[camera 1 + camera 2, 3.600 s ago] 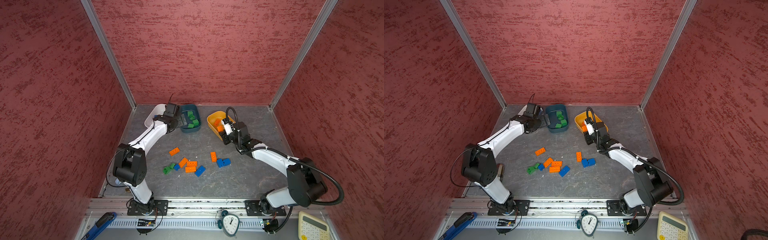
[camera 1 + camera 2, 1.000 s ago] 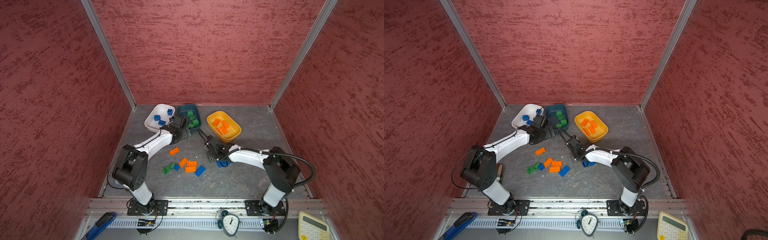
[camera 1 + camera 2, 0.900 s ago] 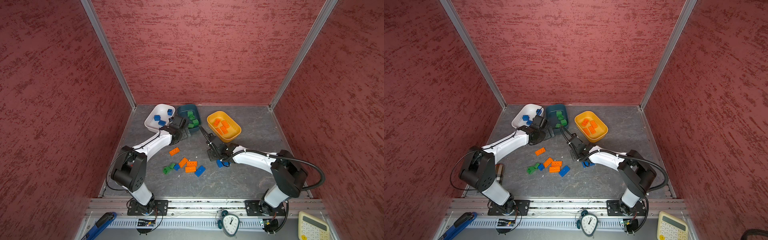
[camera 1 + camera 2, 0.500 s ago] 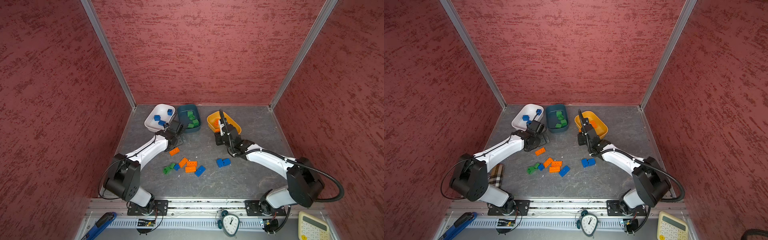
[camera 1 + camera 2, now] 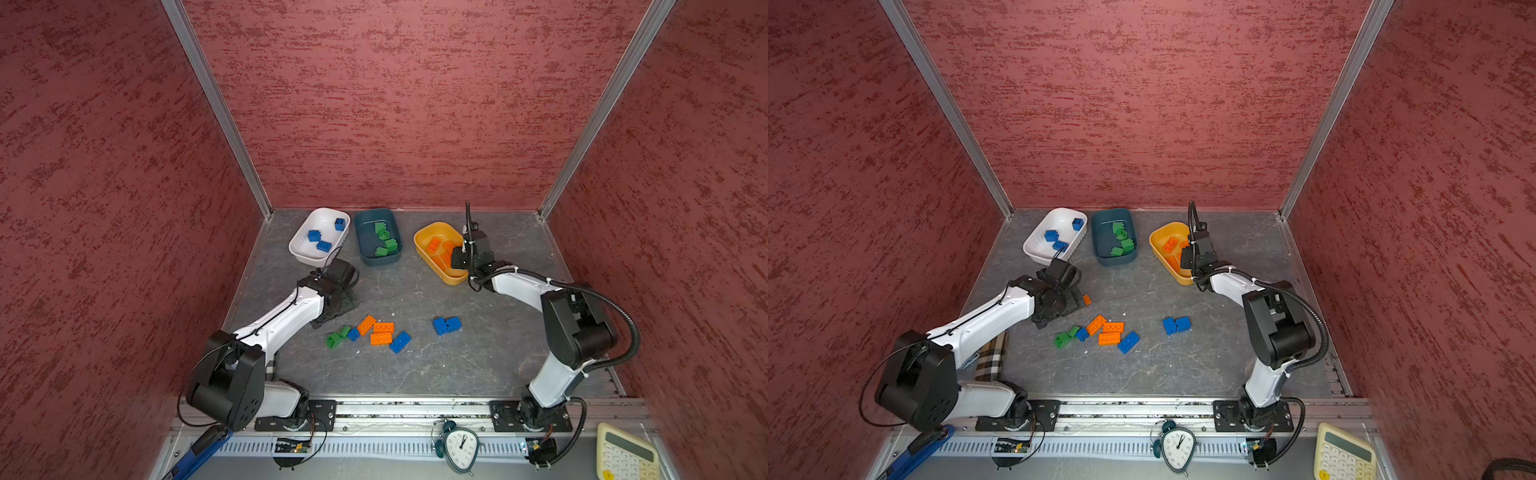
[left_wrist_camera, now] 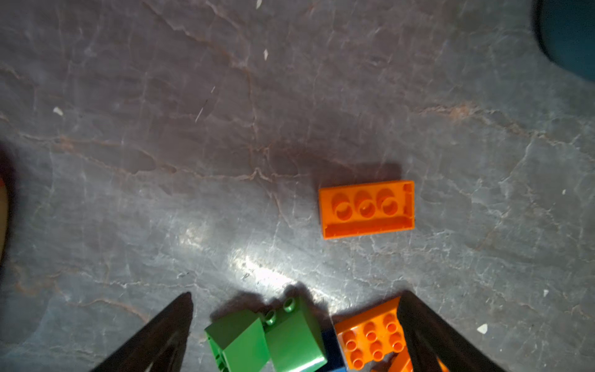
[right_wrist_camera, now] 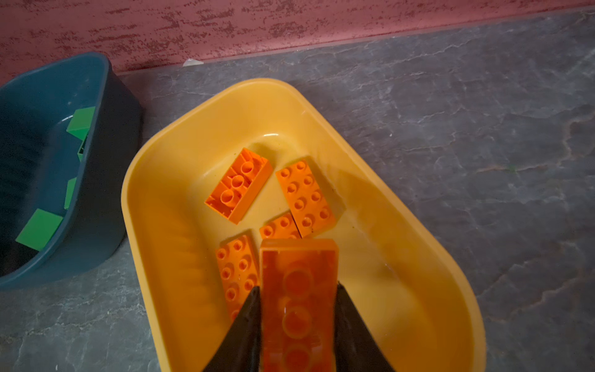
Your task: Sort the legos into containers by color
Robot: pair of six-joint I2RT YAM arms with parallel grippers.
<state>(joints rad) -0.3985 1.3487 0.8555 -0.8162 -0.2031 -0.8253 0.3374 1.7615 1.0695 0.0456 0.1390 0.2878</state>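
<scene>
**Fig.** Right pincer (image 7: pixel 297 287), clamped on a flat orange plastic brick (image 7: pixel 299 264), hung above the shallow yellow plastic tub (image 7: pixel 206 106), the brick's long axis running out along the jaws; left pincer (image 6: pixel 296 295) gaped over the tabletop (image 6: pixel 161 128).

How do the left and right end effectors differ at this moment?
The left end effector is open and empty; the right end effector is shut on an orange brick. The left hangs over loose green bricks on the table; the right is over the yellow tub. Both have dark tapered fingers.
</scene>
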